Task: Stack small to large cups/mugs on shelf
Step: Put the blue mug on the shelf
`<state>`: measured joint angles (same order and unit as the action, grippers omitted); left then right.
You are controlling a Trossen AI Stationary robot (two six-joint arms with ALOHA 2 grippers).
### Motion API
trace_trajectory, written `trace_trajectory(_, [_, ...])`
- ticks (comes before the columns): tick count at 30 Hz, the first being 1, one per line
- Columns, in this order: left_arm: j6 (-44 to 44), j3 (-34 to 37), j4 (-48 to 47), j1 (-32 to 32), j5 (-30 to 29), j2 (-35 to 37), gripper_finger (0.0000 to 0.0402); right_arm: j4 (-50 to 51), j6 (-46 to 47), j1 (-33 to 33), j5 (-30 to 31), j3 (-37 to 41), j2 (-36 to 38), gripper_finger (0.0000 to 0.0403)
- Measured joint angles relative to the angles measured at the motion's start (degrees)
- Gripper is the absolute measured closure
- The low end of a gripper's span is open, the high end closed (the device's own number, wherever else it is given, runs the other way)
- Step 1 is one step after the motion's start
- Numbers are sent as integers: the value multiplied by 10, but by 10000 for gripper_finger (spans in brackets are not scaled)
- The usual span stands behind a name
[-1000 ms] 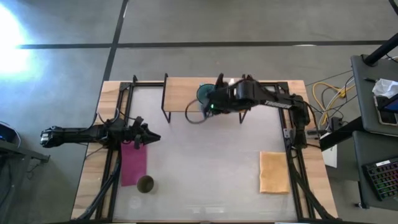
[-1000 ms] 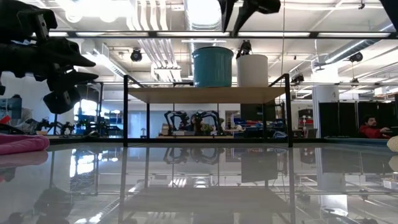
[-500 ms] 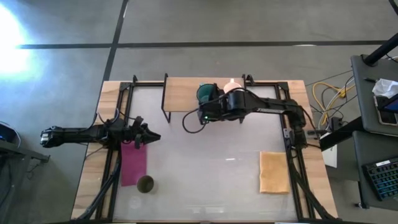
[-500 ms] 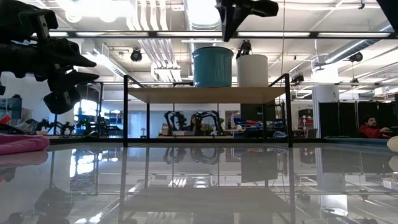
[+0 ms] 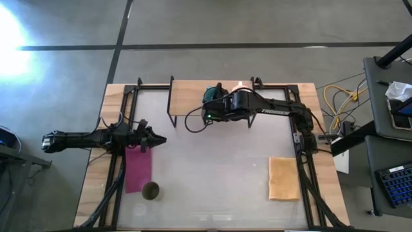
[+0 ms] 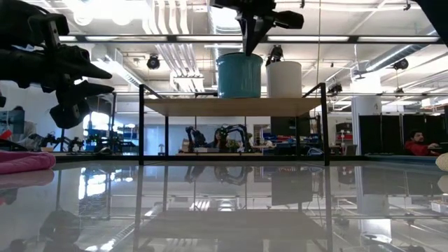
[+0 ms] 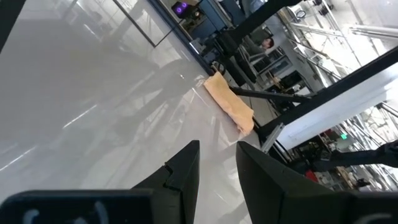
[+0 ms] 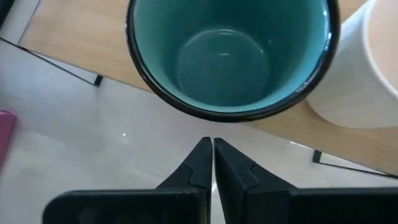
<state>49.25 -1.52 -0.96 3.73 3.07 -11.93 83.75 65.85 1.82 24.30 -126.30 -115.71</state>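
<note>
The teal mug [image 8: 227, 56] and white mug [image 8: 367, 68] stand side by side on the shelf [image 5: 187, 96]; the right gripper [image 8: 212, 163], fingers pressed together, hovers seemingly just above the teal mug. The left gripper [image 7: 214, 167], narrowly parted, waits at the table's left.

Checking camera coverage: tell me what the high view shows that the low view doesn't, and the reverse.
Only the high view shows the tumbler near the table's front left, the whole tan cloth, and the full pink cloth. Only the low view shows the shelf's legs and a person in the room behind. Both show the right claw at the teal mug and the left claw waiting at the left.
</note>
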Motion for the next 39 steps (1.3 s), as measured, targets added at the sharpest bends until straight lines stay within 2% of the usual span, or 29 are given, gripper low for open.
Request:
trace_trajectory(26, [-1, -2, 4, 0, 1, 0, 311, -70, -54, 37, -4, 6, -6, 394])
trace_trajectory(31, [-1, -2, 3, 0, 1, 0, 311, -86, -65, 25, -39, 4, -6, 394])
trace_trajectory(35, [-1, -2, 4, 0, 1, 1, 311, -132, -73, 0, -66, -3, -5, 394])
trace_trajectory(39, [0, -4, 4, 0, 2, 0, 311, -215, -135, -15, -62, -38, -4, 394])
